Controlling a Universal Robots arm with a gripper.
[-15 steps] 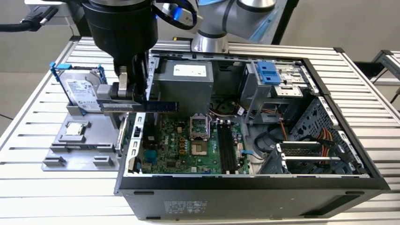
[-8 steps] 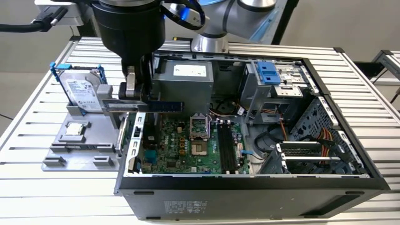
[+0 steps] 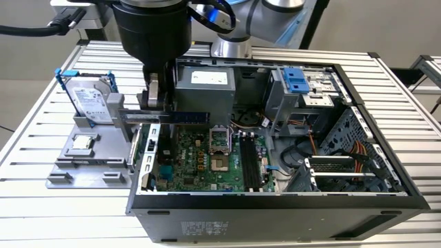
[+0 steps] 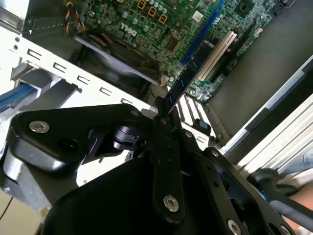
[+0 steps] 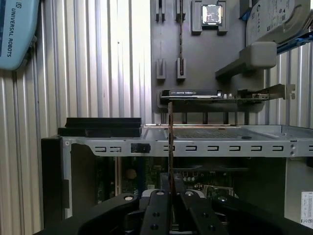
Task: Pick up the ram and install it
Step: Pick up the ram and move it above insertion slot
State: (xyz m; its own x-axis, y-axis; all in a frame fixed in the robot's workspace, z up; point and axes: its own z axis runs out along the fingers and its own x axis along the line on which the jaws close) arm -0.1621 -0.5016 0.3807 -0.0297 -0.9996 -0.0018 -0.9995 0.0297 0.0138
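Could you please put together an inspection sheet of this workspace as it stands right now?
Surface: slatted metal table, carrying an open computer case and a grey parts holder.
Job's things: ram held level above the motherboard, not seated in a slot.
Clutter: hard drive in a blue frame and processor chip, both on the holder.
Grippers: gripper shut on the ram.
Cables: coloured wires inside the case; thick black cable at the exterior view's upper left.
Surroundings: second slatted table at the exterior view's right.
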